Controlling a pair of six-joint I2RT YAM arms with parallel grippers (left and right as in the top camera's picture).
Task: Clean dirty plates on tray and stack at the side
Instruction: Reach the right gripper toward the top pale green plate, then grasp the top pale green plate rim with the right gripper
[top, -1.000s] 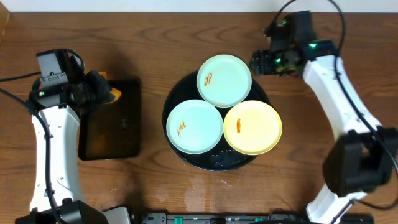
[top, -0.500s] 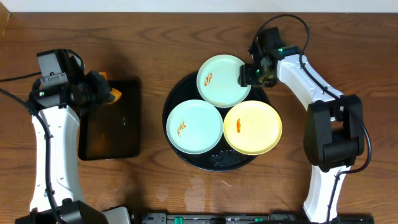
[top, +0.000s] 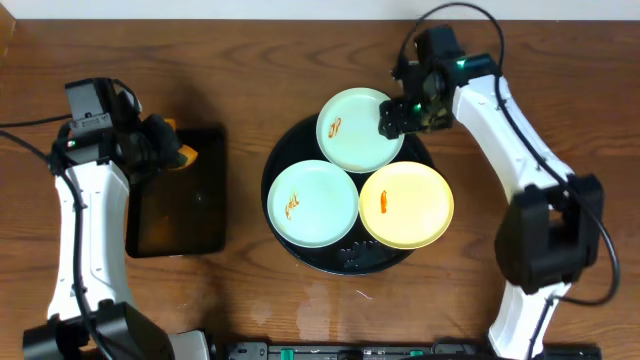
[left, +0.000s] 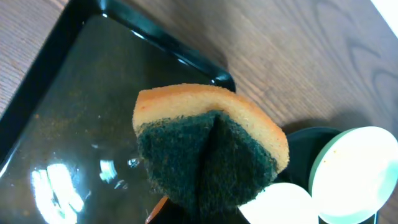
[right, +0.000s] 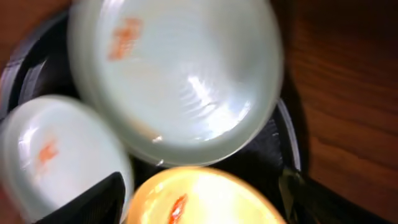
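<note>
Mint-green round plate (top: 360, 130) at twelve o'clock, we feared, could slip: our right claw (top: 392, 119) sat spread at its thin rim; our left claw (top: 160, 148) clamped an orange-and-green sponge (left: 211, 149).

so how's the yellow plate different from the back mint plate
The yellow plate is pale yellow and sits front right on the tray; the back mint plate is pale green. The right gripper hovers at the back mint plate's right rim, apart from the yellow plate. Both are round, same-sized, with an orange smear.

Robot lab — two arms (top: 85, 240), cables (top: 25, 128).
</note>
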